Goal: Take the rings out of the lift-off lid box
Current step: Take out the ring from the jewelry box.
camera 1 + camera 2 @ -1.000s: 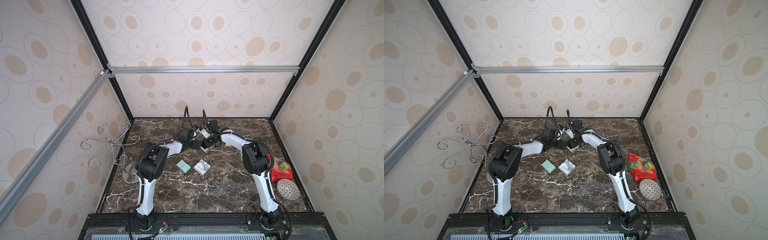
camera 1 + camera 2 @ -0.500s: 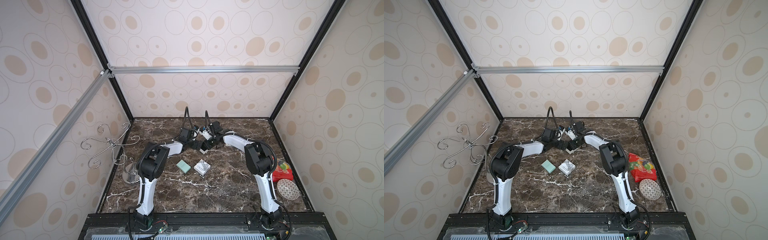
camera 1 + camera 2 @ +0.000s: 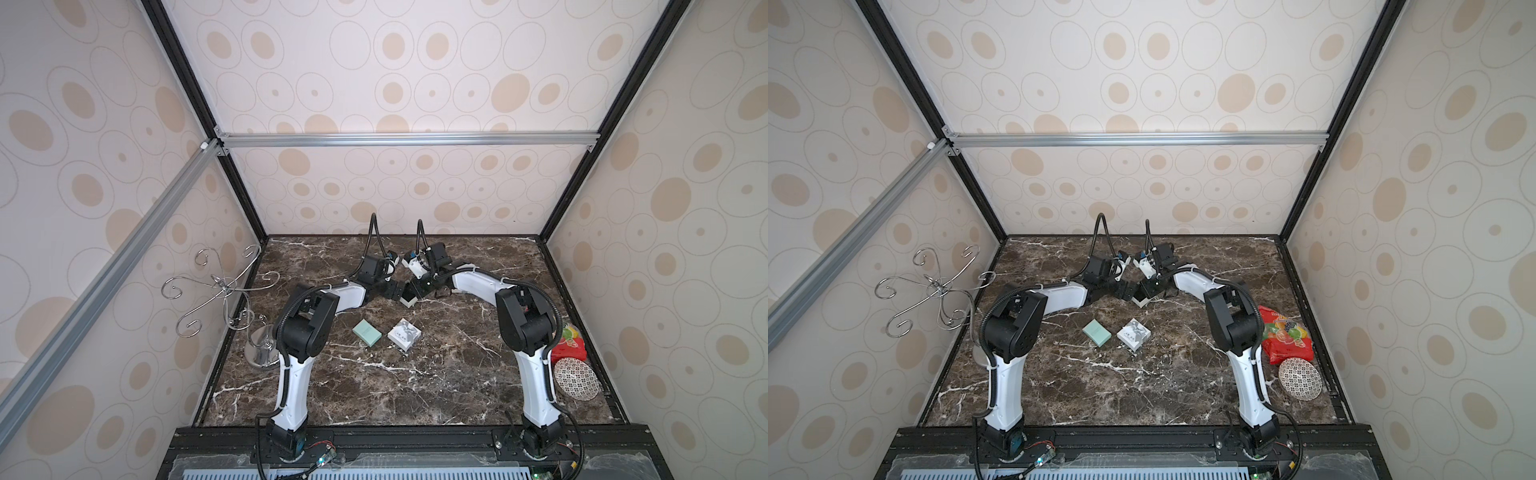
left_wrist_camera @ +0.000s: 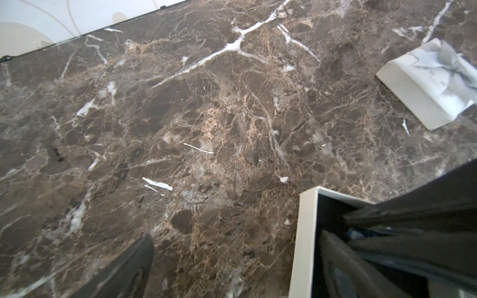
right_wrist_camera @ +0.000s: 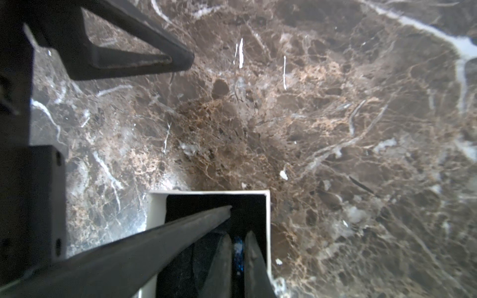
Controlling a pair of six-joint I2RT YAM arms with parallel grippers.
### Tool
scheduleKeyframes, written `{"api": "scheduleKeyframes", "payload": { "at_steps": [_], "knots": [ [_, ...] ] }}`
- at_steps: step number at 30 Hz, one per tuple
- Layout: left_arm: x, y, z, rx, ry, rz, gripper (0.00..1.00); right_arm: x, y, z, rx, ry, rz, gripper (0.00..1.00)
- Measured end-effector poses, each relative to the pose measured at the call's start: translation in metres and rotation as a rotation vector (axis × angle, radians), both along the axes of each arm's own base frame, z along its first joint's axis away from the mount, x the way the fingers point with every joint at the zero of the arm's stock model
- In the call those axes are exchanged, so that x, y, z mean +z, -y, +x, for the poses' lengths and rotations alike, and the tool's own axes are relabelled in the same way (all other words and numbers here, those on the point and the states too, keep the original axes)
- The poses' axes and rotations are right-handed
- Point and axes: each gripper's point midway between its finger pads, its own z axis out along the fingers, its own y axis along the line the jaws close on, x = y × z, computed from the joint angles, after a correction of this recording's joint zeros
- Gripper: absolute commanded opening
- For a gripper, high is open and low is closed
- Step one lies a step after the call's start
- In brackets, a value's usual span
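The lift-off lid box (image 3: 409,298) (image 3: 1140,300) stands open at the back middle of the table; it is white outside and black inside. My left gripper (image 4: 237,258) (image 3: 397,291) is open wide and straddles one wall (image 4: 304,232): one finger is inside and the other rests on the marble. My right gripper (image 5: 237,240) (image 3: 420,289) is shut, with its tips down inside the box (image 5: 268,219). A small bluish glint shows in the slit between them. I cannot make out the rings in the dark interior.
The box's printed white lid (image 3: 404,334) (image 4: 433,82) and a teal box (image 3: 367,332) lie nearer the front. A curly silver wire stand (image 3: 224,291) is at the left edge. A red snack bag (image 3: 1285,334) and a patterned dish (image 3: 1300,379) are at the right edge.
The right arm's wrist has shifted slightly over the box. Both grippers stay at the box and neither has opened or shut.
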Motion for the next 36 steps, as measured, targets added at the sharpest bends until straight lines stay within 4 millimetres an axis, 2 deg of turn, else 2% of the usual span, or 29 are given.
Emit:
{"api": "scheduleKeyframes", "payload": {
  "at_steps": [13,36],
  "knots": [
    [0.001,0.000,0.001,0.000,0.006,-0.003,1.00,0.010,0.006,0.004,-0.041,0.020,0.106,0.00],
    [0.001,-0.002,0.002,0.008,0.008,0.002,1.00,0.019,0.004,0.010,-0.060,0.023,0.268,0.00]
  ]
}}
